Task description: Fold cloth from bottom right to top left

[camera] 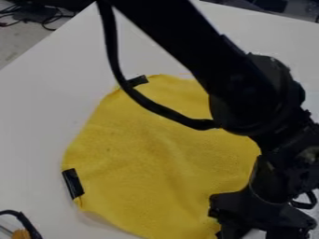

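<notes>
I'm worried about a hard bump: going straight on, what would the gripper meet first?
The gripper would likely meet the white table or the lower-right edge of the yellow cloth; depth is unclear.

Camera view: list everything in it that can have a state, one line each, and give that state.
yellow cloth: spread out, lightly wrinkled, no fold visible
upper black strip: lying at the cloth's edge
left black strip: same
black two-finger gripper: lowered at the cloth's lower right
black arm cable: sagging in a loop
</notes>
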